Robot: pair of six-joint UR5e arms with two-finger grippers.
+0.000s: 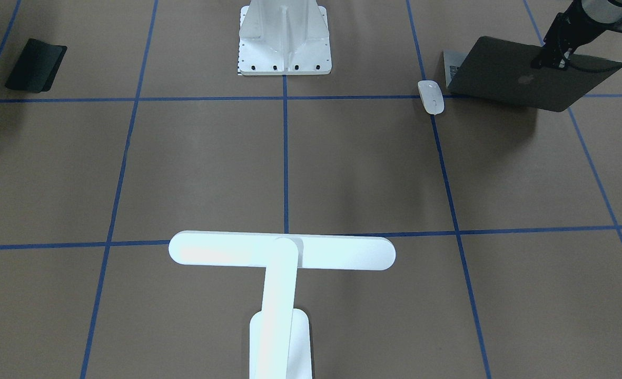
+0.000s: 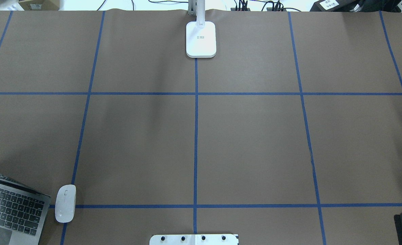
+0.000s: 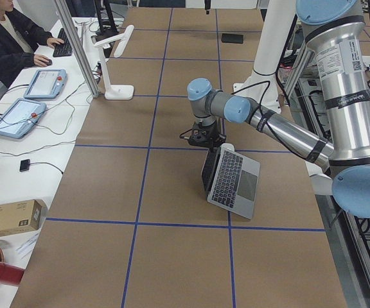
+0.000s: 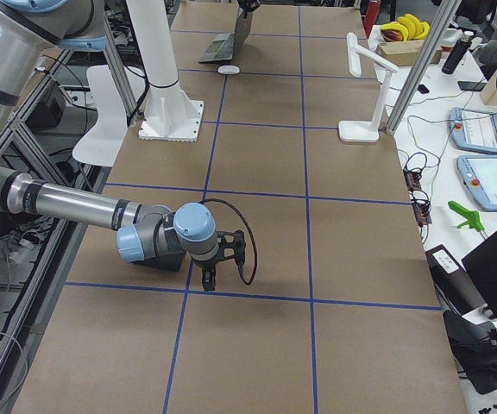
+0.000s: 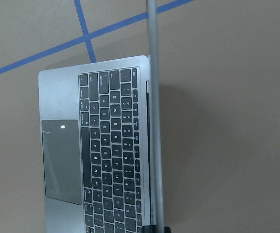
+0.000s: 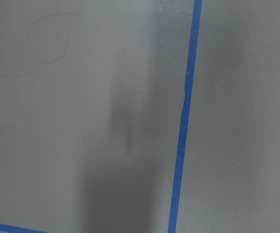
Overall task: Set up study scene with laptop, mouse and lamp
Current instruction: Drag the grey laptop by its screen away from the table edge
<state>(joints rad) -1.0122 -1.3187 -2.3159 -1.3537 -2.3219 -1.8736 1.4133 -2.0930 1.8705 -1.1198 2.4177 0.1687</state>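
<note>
The dark-grey laptop (image 1: 521,73) stands open near the table's left corner on the robot's side, with its keyboard in the left wrist view (image 5: 111,145). My left gripper (image 1: 550,59) is shut on the top edge of its raised lid (image 5: 154,121). The white mouse (image 1: 431,96) lies just beside the laptop; it also shows in the overhead view (image 2: 65,203). The white T-shaped lamp (image 1: 282,252) stands at the far middle edge, its base (image 2: 201,39) on the centre line. My right gripper (image 4: 218,263) hangs over bare table at the right; it is open.
The white bolted pedestal (image 1: 284,42) stands at the robot's side in the middle. A thin black pad (image 1: 36,65) lies near the right corner on the robot's side. Blue tape lines (image 2: 195,136) divide the brown table. Operators' desks with devices run along the far edge (image 3: 37,96).
</note>
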